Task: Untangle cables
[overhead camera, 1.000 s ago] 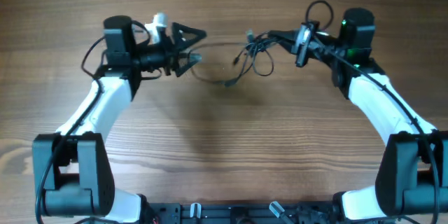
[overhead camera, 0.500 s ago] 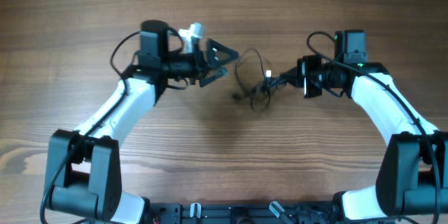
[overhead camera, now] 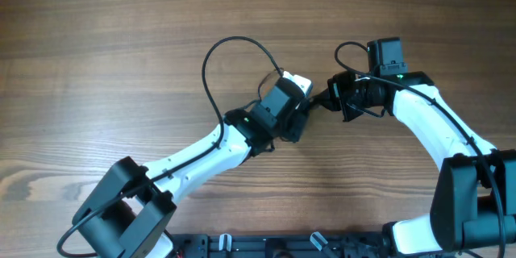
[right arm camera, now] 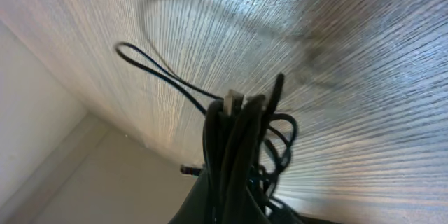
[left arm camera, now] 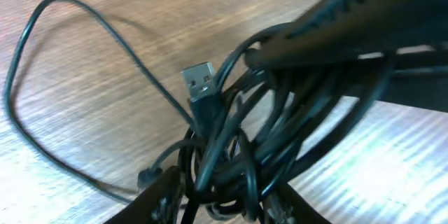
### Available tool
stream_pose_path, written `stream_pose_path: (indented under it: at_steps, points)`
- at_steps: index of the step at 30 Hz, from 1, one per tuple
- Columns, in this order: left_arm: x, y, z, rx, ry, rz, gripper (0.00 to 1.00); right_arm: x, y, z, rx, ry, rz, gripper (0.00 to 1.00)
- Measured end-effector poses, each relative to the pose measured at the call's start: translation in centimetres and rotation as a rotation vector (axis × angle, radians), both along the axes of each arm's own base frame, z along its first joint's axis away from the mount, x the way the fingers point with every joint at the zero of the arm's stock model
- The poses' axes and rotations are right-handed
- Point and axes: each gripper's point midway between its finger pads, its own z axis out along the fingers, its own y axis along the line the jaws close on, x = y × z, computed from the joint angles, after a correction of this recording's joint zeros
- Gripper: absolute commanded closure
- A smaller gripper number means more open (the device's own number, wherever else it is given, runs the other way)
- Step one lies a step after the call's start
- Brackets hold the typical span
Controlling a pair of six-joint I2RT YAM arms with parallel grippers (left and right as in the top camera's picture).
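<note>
Black cable tangle [left arm camera: 238, 147], right of centre over wooden table [overhead camera: 121, 16]: pinched by right gripper [overhead camera: 324, 101], extending left into left gripper [left arm camera: 218, 208], whose fingers flank it; closure cannot be told. USB plug [left arm camera: 199, 84] sticks out.

Wooden surface [overhead camera: 97, 40], brown, grain running left to right across the overhead view, streaked lighter and darker. Close up in the left wrist view, fine lines in the grain and a pale sheen toward the lower right. Slanted and brightly lit in the right wrist view, crossed near the top by a soft curved shadow. Past the edge there, a plain grey area [right arm camera: 105, 182], then a beige band [right arm camera: 49, 157] and a white stretch [right arm camera: 21, 98] at far left.
</note>
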Motion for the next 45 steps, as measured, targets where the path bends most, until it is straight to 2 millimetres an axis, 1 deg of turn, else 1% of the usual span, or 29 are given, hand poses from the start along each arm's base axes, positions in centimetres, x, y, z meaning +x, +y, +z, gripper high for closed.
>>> stream_pose_path:
  at_steps: [3,4,5,6,9,10,11,12,13,14,16,18,19,20,21,22,23,27,29,30,31,33,36,37,38,39,40,43,45]
  points:
    - [0.7,0.3,0.2,0.017,-0.036,0.021,0.62,0.0,0.1,0.1,0.004,-0.027,0.029,0.96]
    - [0.9,0.3,0.4,0.014,-0.046,0.026,0.67,0.0,0.1,0.2,0.003,-0.034,0.037,0.96]
    - [1.2,0.1,0.6,0.006,-0.063,0.027,0.83,0.1,0.1,0.2,0.001,-0.043,0.045,0.96]
    - [1.4,0.0,0.8,0.001,-0.075,0.025,0.96,0.1,0.0,0.2,0.000,-0.049,0.047,0.93]
    - [1.5,-0.1,1.0,-0.011,-0.081,0.029,0.96,0.2,-0.1,0.2,-0.008,-0.074,0.071,0.55]
    - [1.7,-0.3,1.2,-0.038,-0.078,0.055,0.96,0.2,0.1,0.3,-0.017,-0.121,0.118,0.50]
    - [1.9,-0.2,1.3,-0.049,-0.069,0.074,0.96,0.6,0.2,0.4,-0.027,-0.179,0.159,0.48]
    - [2.0,0.0,1.3,-0.064,-0.054,0.102,0.96,1.0,0.3,0.6,-0.039,-0.243,0.200,0.50]
    - [2.6,0.6,1.7,-0.093,-0.037,0.157,0.96,1.4,0.3,0.8,-0.059,-0.324,0.261,0.53]
    - [3.1,1.1,2.4,-0.121,-0.033,0.195,0.96,1.5,0.3,0.9,-0.074,-0.371,0.304,0.58]
    - [4.1,2.2,4.3,-0.185,-0.036,0.245,0.96,1.6,0.3,0.9,-0.088,-0.415,0.346,0.59]
    - [4.8,3.2,6.5,-0.242,-0.052,0.269,0.96,1.9,0.4,1.1,-0.097,-0.455,0.369,0.35]
    - [4.9,3.5,7.1,-0.258,-0.057,0.275,0.96,2.0,0.4,1.1,-0.101,-0.467,0.377,0.28]
    - [4.8,3.6,7.2,-0.270,-0.039,0.289,0.96,2.0,0.4,1.1,-0.104,-0.478,0.387,0.22]
    - [4.7,3.7,7.2,-0.279,-0.022,0.305,0.96,2.0,0.4,1.1,-0.110,-0.491,0.399,0.19]
    - [4.6,4.0,7.2,-0.299,0.007,0.334,0.96,2.1,0.4,1.1,-0.117,-0.513,0.421,0.18]
    - [4.8,4.7,7.1,-0.318,0.041,0.380,0.96,2.0,0.4,1.2,-0.127,-0.543,0.453,0.17]
    - [7.0,9.3,8.1,-0.485,0.179,0.617,0.96,2.0,0.4,1.2,-0.185,-0.698,0.616,0.17]
    - [8.1,11.5,8.3,-0.568,0.243,0.716,0.96,2.0,0.7,1.5,-0.189,-0.778,0.687,0.18]
    - [8.6,12.6,8.4,-0.621,0.287,0.776,0.96,2.0,1.1,1.8,-0.175,-0.823,0.719,0.18]
    - [9.0,13.3,8.6,-0.667,0.322,0.818,0.96,2.0,1.9,2.4,-0.159,-0.901,0.773,0.18]
    - [9.3,13.3,9.5,-0.751,0.368,0.821,0.96,2.2,4.0,3.7,-0.151,-1.072,0.873,0.17]
    - [8.7,12.1,10.3,-0.809,0.441,0.763,0.96,2.5,7.7,5.7,-0.171,-1.346,1.017,0.18]
    - [8.4,11.7,10.4,-0.819,0.465,0.741,0.96,2.5,9.0,6.2,-0.187,-1.425,1.058,0.23]
    - [8.0,11.2,10.6,-0.829,0.490,0.713,0.96,2.7,9.7,6.6,-0.216,-1.473,1.075,0.28]
    - [7.7,10.9,10.8,-0.833,0.507,0.682,0.96,3.3,10.3,7.0,-0.274,-1.530,1.089,0.36]
    - [7.4,10.6,10.9,-0.834,0.515,0.657,0.96,3.6,10.4,6.9,-0.310,-1.541,1.094,0.42]
    - [6.7,9.9,11.2,-0.835,0.538,0.593,0.96,4.2,10.0,6.4,-0.378,-1.521,1.100,0.69]
    - [6.5,9.8,11.3,-0.836,0.543,0.571,0.96,3.8,9.6,5.4,-0.390,-1.475,1.123,0.96]
